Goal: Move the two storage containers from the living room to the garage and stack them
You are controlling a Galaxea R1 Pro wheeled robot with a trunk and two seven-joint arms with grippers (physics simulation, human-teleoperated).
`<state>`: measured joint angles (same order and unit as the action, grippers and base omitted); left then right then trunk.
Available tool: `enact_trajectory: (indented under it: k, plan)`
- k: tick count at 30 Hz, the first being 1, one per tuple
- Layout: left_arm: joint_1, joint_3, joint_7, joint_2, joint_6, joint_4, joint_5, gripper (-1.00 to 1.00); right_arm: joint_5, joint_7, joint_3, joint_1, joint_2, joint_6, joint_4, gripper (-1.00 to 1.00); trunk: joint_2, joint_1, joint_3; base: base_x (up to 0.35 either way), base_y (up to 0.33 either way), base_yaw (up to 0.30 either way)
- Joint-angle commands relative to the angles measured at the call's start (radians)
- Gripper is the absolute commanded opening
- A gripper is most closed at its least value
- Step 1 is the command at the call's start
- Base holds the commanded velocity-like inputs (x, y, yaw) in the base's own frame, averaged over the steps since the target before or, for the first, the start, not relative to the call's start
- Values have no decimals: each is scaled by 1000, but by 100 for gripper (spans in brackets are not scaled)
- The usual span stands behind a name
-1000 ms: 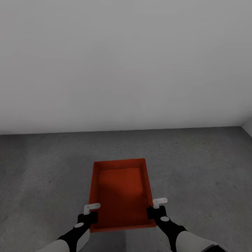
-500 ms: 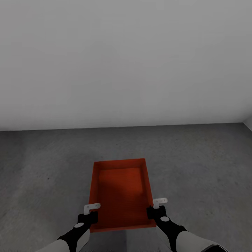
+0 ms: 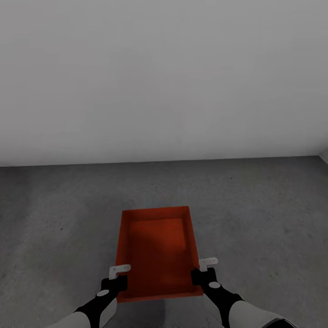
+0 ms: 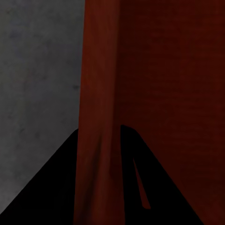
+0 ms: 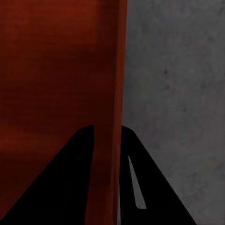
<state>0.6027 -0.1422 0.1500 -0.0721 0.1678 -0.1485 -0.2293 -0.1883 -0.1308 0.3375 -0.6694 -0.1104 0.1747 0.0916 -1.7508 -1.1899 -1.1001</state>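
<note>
**A:** What is in front of the robot, biggest thing first?

**B:** A plain white wall [image 3: 164, 77] fills the upper half of the head view. Below it lies the dark grey, mottled concrete floor [image 3: 54, 218]. Nearest the robot is one red-orange bin [image 3: 157, 250], open at the top, its long sides running away from the camera.

**A:** Is the bin resting on the floor?

**B:** Hard to say. A faint shadow sits just under its near edge, so it may be held slightly above the concrete, but the head view does not settle it.

**A:** And the hands?

**B:** The left gripper [image 3: 119, 274] sits at the bin's left long wall, close to the near corner. In the left wrist view its two dark fingers [image 4: 56, 187] stand one on each side of that wall, closed narrowly on it. The right gripper [image 3: 205, 271] does the same at the right long wall: in the right wrist view one finger [image 5: 61, 187] is inside the bin and the other outside, with the thin wall pinched between them.

**A:** Any brand, label or writing?

**B:** The bin's walls are smooth and bare. The wall and floor carry no readable marks either.
</note>
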Motion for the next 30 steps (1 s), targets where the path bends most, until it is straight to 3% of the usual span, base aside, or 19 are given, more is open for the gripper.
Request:
enact_trajectory:
  k: [1, 30]
  plan:
    - [0, 36, 10, -8, 4, 3, -13, -100, -25, -6, -74, -1, -17, 5, 27, -100, 0, 0, -1, 0, 0, 0]
    - [0, 36, 10, -8, 4, 3, -13, -100, -25, -6, -74, -1, -17, 4, 27, -100, 0, 0, -1, 0, 0, 0]
